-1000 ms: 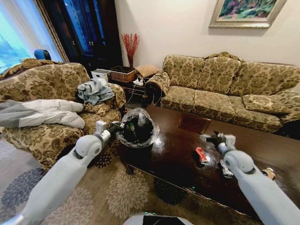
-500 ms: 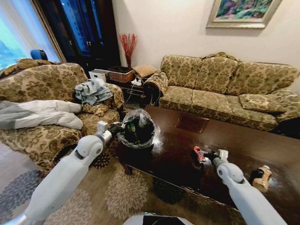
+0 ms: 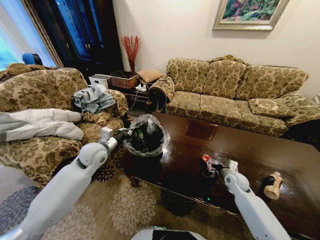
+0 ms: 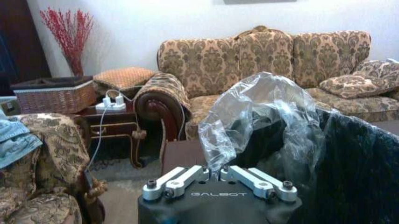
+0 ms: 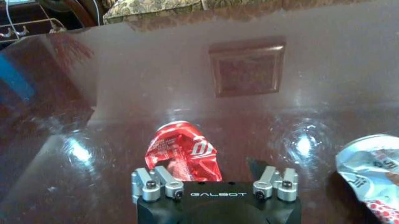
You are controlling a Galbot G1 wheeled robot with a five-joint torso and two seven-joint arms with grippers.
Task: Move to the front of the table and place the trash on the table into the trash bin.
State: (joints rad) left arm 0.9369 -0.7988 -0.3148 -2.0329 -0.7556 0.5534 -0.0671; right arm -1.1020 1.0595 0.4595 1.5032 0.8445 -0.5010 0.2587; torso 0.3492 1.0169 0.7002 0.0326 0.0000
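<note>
A crushed red can [image 3: 206,163] [image 5: 182,151] lies on the dark glossy table [image 3: 250,150]. My right gripper [image 3: 215,168] [image 5: 212,173] is low over the table with its fingers open on either side of the can's near end. A crumpled silver can [image 5: 373,170] lies close beside it. The tan bottle [image 3: 272,185] rests farther right. At the table's left end is the black trash bin [image 3: 146,140] with a clear liner [image 4: 262,112]. My left gripper [image 3: 123,135] [image 4: 221,171] is shut on the liner's edge. Something green shows inside the bin.
A square inlay [image 3: 201,130] [image 5: 247,67] sits mid-table beyond the cans. A patterned armchair [image 3: 40,100] with clothes stands left of the bin, and a sofa [image 3: 235,90] runs behind the table. Patterned carpet [image 3: 135,205] lies in front.
My right gripper has dropped to the red can. The head camera has shifted slightly. The left arm holds still at the bin.
</note>
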